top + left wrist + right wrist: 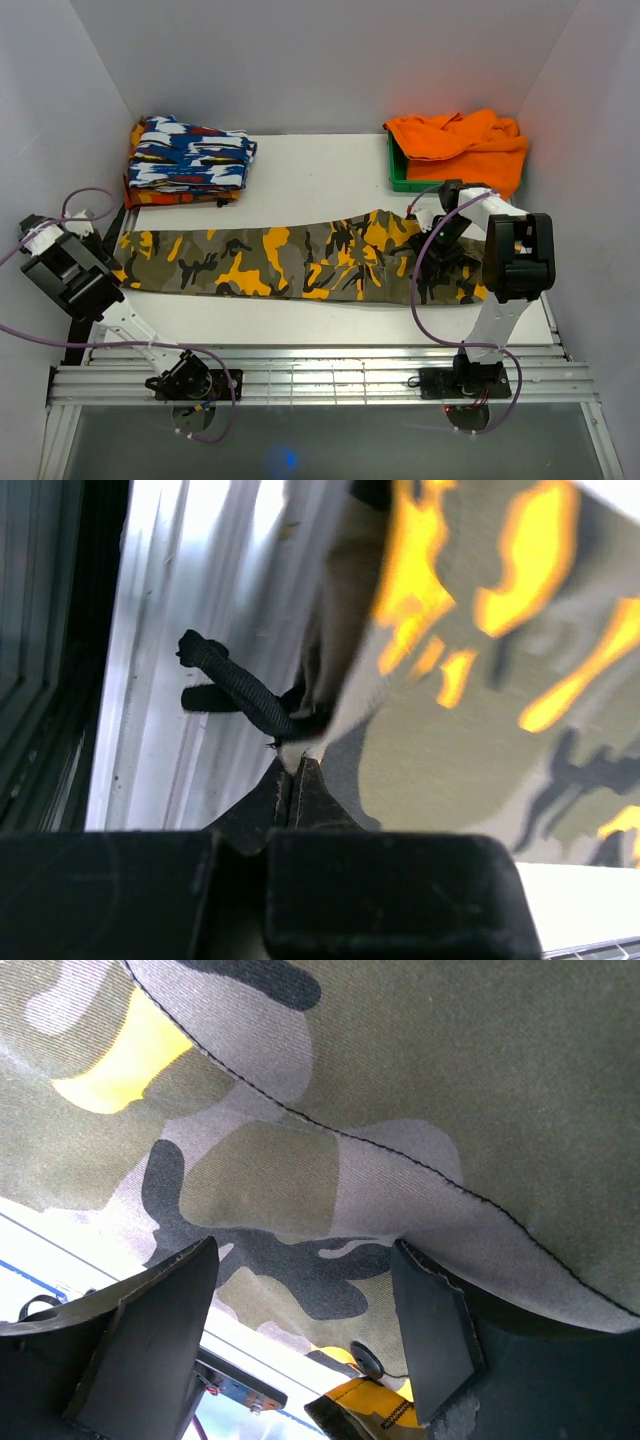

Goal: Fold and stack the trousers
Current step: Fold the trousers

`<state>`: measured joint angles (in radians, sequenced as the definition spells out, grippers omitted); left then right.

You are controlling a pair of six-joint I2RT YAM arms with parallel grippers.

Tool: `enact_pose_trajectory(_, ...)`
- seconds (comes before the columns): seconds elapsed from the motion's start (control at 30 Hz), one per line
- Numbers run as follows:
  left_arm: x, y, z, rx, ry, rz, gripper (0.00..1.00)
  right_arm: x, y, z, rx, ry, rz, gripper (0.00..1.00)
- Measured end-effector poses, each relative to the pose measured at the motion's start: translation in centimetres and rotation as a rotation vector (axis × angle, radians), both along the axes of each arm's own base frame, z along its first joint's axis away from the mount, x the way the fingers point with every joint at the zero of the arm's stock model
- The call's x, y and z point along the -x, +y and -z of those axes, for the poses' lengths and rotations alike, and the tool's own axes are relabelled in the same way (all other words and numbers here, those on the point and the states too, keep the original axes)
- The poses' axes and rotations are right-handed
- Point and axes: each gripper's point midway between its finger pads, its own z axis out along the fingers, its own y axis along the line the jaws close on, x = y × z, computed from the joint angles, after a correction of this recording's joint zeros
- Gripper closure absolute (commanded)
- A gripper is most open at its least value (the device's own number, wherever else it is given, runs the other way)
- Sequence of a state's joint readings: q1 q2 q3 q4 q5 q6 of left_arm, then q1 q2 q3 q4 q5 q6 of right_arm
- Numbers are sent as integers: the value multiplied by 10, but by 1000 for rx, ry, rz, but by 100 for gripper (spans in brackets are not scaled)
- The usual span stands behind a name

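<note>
The trousers (300, 260) lie stretched flat across the middle of the table (320, 165), from its left edge almost to its right edge. The left gripper (298, 770) is at the left end of them, its jaws closed together and pinching the edge of the cloth. The right gripper (305, 1250) is over the right end, with jaws wide apart and holding nothing. A folded blue-white-red garment (190, 158) sits in the far left corner. An orange cloth (460, 140) lies on a green bin (400, 178) in the far right corner.
</note>
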<state>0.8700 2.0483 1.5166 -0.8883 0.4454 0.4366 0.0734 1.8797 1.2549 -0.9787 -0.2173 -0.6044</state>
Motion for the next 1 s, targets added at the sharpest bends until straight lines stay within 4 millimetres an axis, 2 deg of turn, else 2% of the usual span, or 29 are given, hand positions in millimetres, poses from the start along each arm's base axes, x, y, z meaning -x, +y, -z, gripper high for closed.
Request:
enact_pose_trajectory(0.13, -9, -8, -42, -39, -100, 16, 100, 1, 3, -2, -15, 0, 3, 18)
enact_pose_trajectory(0.23, -18, -16, -86, -96, -200, 36, 100, -1, 9, -5, -51, -10, 5, 6)
enact_pose_trajectory(0.3, -23, -24, -109, -122, -251, 52, 100, -3, 13, -9, -78, -24, 6, 2)
enact_pose_trajectory(0.37, -28, -35, -126, -132, -292, 75, 100, -6, 17, -15, -101, -43, 6, 8)
enact_pose_trajectory(0.47, -38, -56, -139, -123, -322, 112, 100, -18, 23, -32, -143, -100, 13, 10)
enact_pose_trajectory(0.53, -45, -79, -143, -107, -333, 153, 100, -26, 24, -44, -168, -132, 23, 10)
enact_pose_trajectory(0.63, -52, -124, -148, -70, -339, 228, 100, -43, 17, -66, -201, -189, 59, 10)
enact_pose_trajectory(0.73, -57, -174, -161, -26, -369, 309, 100, -51, 1, -81, -218, -227, 116, 10)
enact_pose_trajectory(0.9, -51, -248, -179, 71, -407, 401, 100, -47, -30, -89, -211, -236, 207, 10)
enact_pose_trajectory(1.0, -50, -284, -180, 135, -418, 448, 100, -40, -47, -84, -205, -216, 264, 10)
